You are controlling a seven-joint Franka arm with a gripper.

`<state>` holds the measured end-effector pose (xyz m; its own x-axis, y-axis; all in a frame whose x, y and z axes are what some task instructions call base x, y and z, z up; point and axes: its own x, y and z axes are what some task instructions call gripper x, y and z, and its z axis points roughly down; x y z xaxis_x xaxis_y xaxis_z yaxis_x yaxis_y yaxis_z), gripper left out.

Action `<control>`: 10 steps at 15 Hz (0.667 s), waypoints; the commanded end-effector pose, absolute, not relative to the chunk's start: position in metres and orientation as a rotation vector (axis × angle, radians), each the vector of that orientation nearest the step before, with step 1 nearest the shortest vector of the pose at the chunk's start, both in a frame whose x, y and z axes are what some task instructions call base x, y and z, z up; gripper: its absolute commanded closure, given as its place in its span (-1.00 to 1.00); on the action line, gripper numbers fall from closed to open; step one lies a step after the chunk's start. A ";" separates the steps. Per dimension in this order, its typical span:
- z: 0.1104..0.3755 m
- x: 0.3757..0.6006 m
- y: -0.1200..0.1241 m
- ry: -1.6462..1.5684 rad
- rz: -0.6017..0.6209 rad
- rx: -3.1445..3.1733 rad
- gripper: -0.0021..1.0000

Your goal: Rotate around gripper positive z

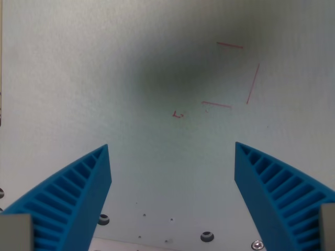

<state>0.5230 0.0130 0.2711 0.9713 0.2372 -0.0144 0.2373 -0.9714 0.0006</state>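
My gripper (pixel 171 147) is open, its two blue ribbed fingers (pixel 78 193) rising from the lower corners of the wrist view with a wide gap and nothing between them. Below lies a pale white table surface (pixel 104 68). Thin red pen lines (pixel 252 83) forming a broken square outline are drawn on it at the upper right, with a small red mark (pixel 178 114) near the centre. A soft dark shadow (pixel 183 68) falls across the upper middle of the surface.
Several small screw holes and bolts (pixel 207 236) sit in the surface along the bottom edge between the fingers. A thin dark edge (pixel 1 78) shows at the far left of the wrist view.
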 end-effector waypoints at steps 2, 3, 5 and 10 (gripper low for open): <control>0.273 0.523 0.013 0.338 -0.017 3.121 -1.00; 0.273 0.523 0.013 0.320 -0.017 3.122 -1.00; 0.273 0.523 0.013 0.284 -0.017 3.126 -1.00; 0.273 0.523 0.013 0.192 -0.017 3.132 -1.00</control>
<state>0.5230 0.0130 0.2711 0.9795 0.2010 -0.0144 0.2011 -0.9796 0.0011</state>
